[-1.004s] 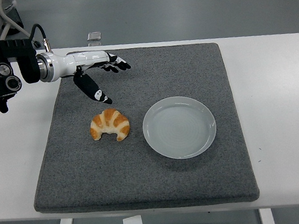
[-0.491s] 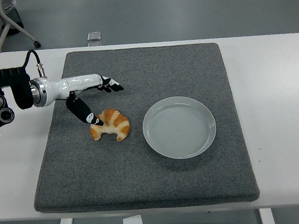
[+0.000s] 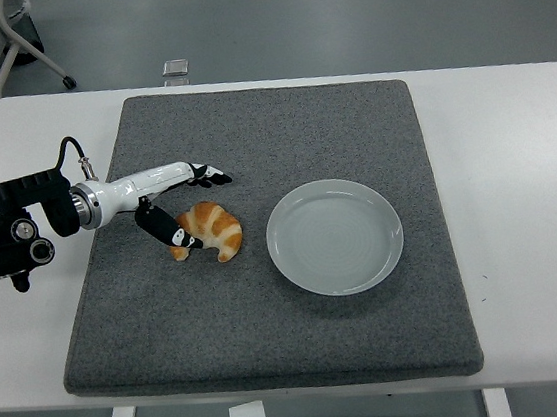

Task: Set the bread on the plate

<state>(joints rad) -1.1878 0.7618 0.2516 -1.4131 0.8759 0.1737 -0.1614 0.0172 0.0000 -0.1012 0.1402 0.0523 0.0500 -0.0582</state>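
A grey mat (image 3: 271, 320) covers most of the white table (image 3: 518, 191). On the mat, left of centre, lies the bread (image 3: 210, 229) (a croissant, golden with paler bands, its curved back turned toward the far edge). Just beside it to the right, but apart from it, sits the plate (image 3: 333, 236), round, pale and bare; a narrow strip of mat shows between the two.

The left hand (image 3: 179, 200) comes in low from the left edge on a white forearm, with the black arm housing (image 3: 5, 240) resting over the table's left margin. Its fingers (image 3: 209, 176) are spread and extended, pointing right, above and beyond the bread's far side without touching it. The thumb (image 3: 165, 231) is angled down and toward the near edge, its tip against the bread's left end. The hand is wide open around the bread's left portion and has no closed hold on it; the bread lies flat on the mat.

A small clear object (image 3: 176, 69) stands at the table's far edge, beyond the mat. A chair base (image 3: 8, 43) shows on the floor at top left.
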